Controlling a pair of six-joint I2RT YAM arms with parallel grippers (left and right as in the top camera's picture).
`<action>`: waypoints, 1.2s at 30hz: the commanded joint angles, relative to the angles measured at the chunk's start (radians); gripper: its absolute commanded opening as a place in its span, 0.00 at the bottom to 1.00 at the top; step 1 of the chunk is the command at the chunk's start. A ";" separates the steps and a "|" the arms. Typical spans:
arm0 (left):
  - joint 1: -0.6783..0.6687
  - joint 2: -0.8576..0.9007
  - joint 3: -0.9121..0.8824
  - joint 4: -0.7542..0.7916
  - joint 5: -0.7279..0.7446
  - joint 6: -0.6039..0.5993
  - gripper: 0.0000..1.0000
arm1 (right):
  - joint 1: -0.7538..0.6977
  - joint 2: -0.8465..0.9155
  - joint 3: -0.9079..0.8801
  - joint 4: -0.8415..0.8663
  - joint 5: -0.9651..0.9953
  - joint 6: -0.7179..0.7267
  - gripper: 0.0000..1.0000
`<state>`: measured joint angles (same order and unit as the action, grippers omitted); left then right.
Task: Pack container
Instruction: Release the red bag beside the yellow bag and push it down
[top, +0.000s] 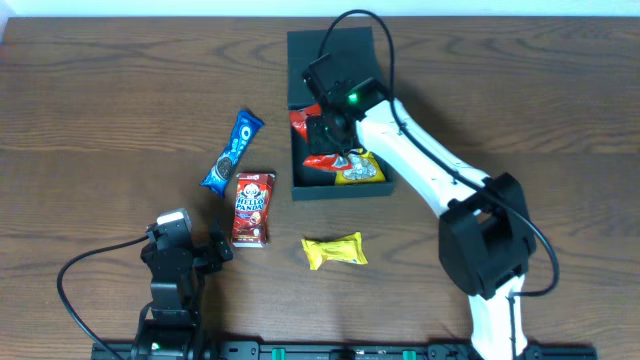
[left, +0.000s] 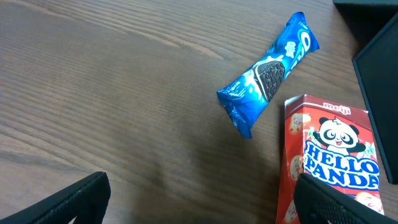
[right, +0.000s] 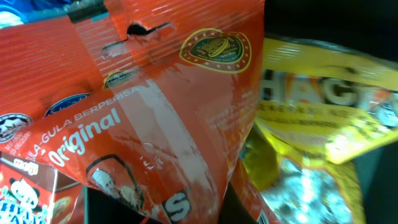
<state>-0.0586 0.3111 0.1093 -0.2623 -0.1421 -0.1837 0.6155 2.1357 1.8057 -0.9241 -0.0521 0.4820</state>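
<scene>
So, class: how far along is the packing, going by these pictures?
Done: one yellow packet lies in the container. In hand: the right gripper hangs over a red packet inside it; grip unclear. Left: the Oreo, the Hello Panda box and a second yellow snack lie on the table, near the open left gripper.

Dark brown wood-grain table (top: 100, 120) fills nearly the whole overhead view. Beyond the table's far edge runs a pale strip (top: 150, 6), too narrow to tell wall from floor. Along the table's near edge sits a black rail (top: 300, 351). The light is soft and even, with a faint sheen on the tabletop's grain.
</scene>
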 joint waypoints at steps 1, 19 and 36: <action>0.006 -0.006 -0.025 -0.010 -0.018 -0.004 0.95 | 0.014 0.006 0.027 0.008 -0.004 0.023 0.01; 0.006 -0.006 -0.025 -0.010 -0.018 -0.004 0.95 | 0.015 0.007 0.053 -0.014 0.082 0.021 0.99; 0.006 -0.006 -0.025 -0.010 -0.018 -0.004 0.95 | 0.002 -0.012 0.115 -0.193 0.228 0.041 0.99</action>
<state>-0.0586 0.3111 0.1093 -0.2623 -0.1421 -0.1837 0.6212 2.1418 1.9438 -1.1240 0.1341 0.5087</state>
